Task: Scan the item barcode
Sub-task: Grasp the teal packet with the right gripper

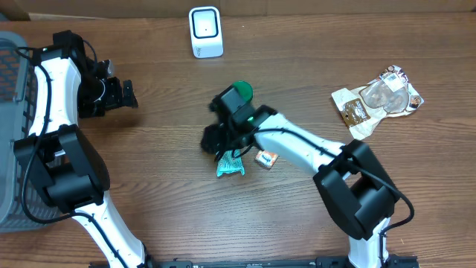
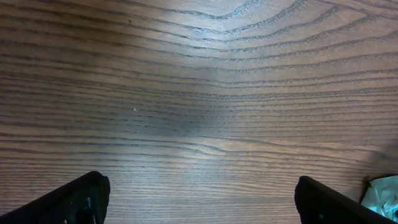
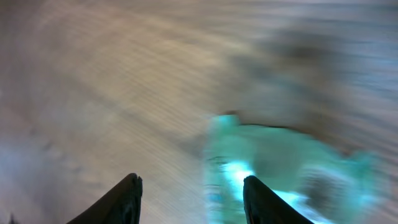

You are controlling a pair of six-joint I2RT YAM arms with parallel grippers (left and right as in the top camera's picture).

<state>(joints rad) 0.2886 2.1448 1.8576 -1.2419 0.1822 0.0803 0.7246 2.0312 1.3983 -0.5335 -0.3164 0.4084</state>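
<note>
Teal packet (image 1: pixel 230 164) lies on the surface (image 1: pixel 149 208), well to the robot's side of the scanner (image 1: pixel 205 31) and slightly right of it. Right gripper (image 3: pixel 189 186) hangs there over the packet's edge. Its jaws are apart with wood and part of the packet between them; the view is blurred. Left gripper (image 2: pixel 202 190) is far left of the scanner, jaws wide apart, holding nothing.

The table (image 1: pixel 171 216) is free at front left and btw. the left gripper (image 1: pixel 132 94) and the scanner (image 1: pixel 205 31), so a hand can pass there w/o contact. In the centre the right arm (image 1: pixel 297 145) blocks the way, with a teal packet (image 1: pixel 230 165), a small orange box (image 1: pixel 266 158) and a green round thing (image 1: pixel 242 91) close around its wrist. Snack bags (image 1: pixel 379 100) take the right side; the grey basket (image 1: pixel 9 112) and the left arm (image 1: pixel 52 97) close the left edge.
</note>
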